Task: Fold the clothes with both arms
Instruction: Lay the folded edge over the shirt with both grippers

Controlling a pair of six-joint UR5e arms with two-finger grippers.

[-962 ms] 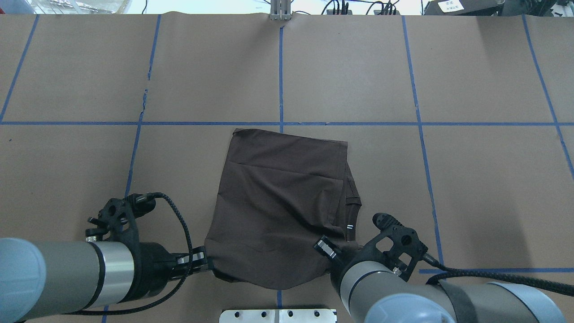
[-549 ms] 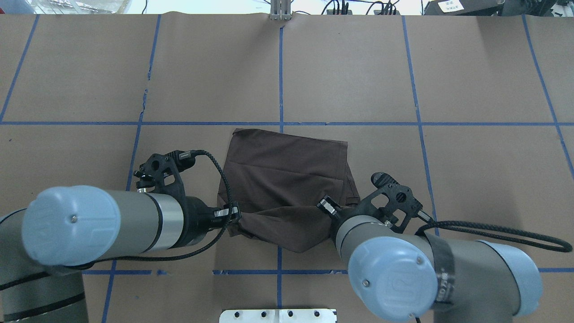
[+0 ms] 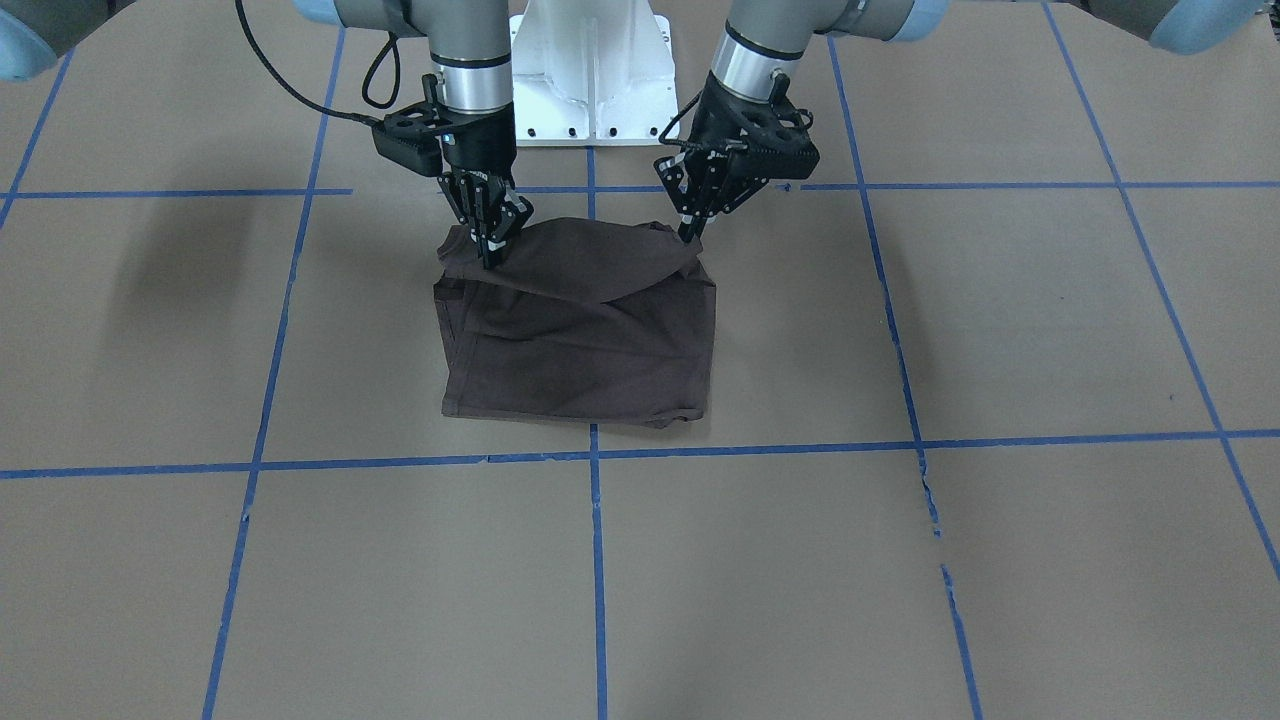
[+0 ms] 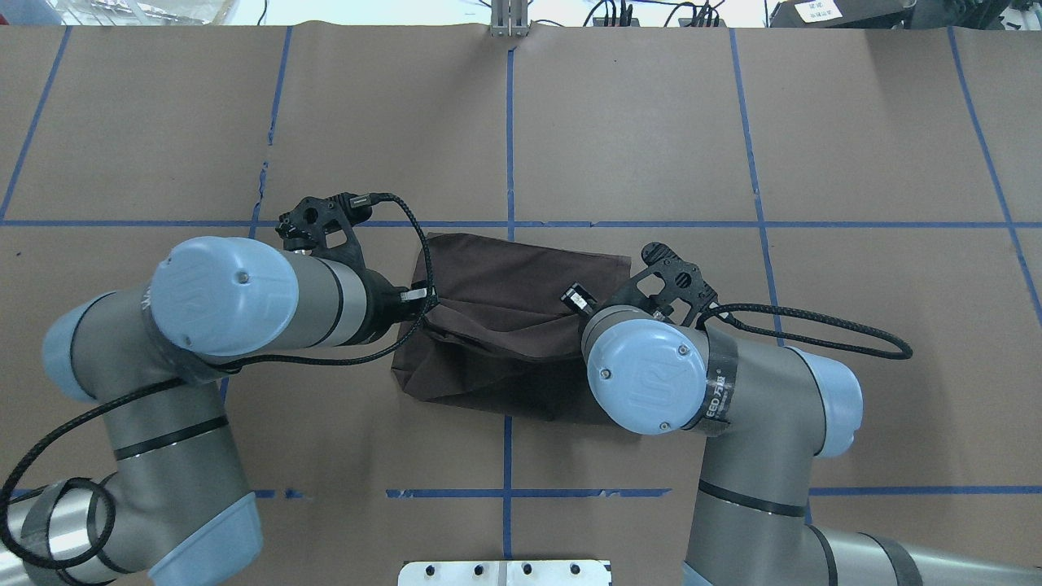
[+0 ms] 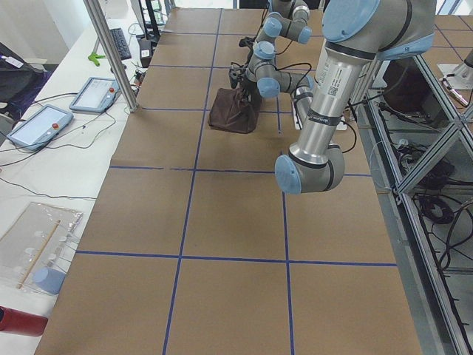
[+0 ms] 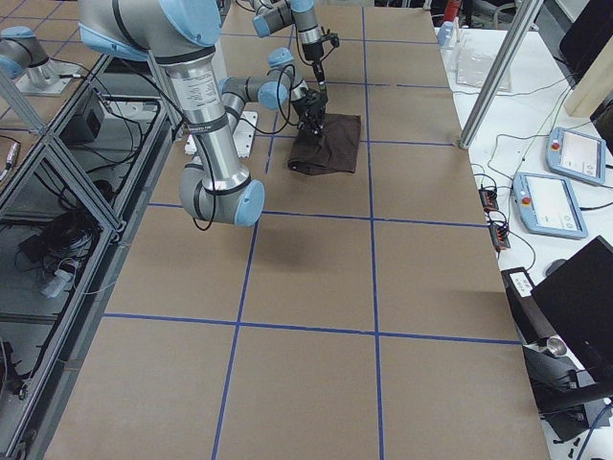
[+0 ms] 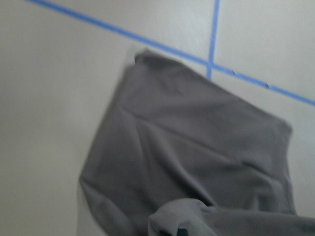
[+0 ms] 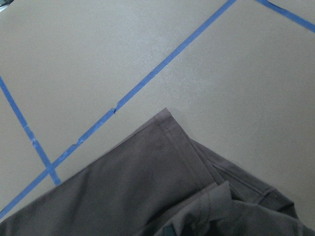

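Observation:
The dark brown T-shirt (image 3: 580, 345) lies folded on the brown paper near the table's middle; it also shows in the overhead view (image 4: 521, 264). Its robot-side edge is lifted and doubled over the rest of the cloth. My left gripper (image 3: 689, 237) is shut on that edge's corner, also seen in the overhead view (image 4: 428, 299). My right gripper (image 3: 492, 257) is shut on the other corner; in the overhead view its own wrist hides it. Both wrist views show the shirt below (image 7: 187, 157) (image 8: 147, 196), with a raised fold at the bottom edge. Collar, logo and tags are hidden.
The white pedestal base (image 3: 590, 110) stands just behind the shirt. Blue tape lines (image 4: 510, 146) grid the paper. A metal plate (image 4: 505, 572) sits at the near table edge. An upright post (image 5: 111, 52) and tablets (image 5: 41, 122) stand beyond the far edge.
Both grippers have carried the shirt's near edge up and away from the robot, over the rest of the shirt. Both arms have stretched forward; the visible shirt is shorter.

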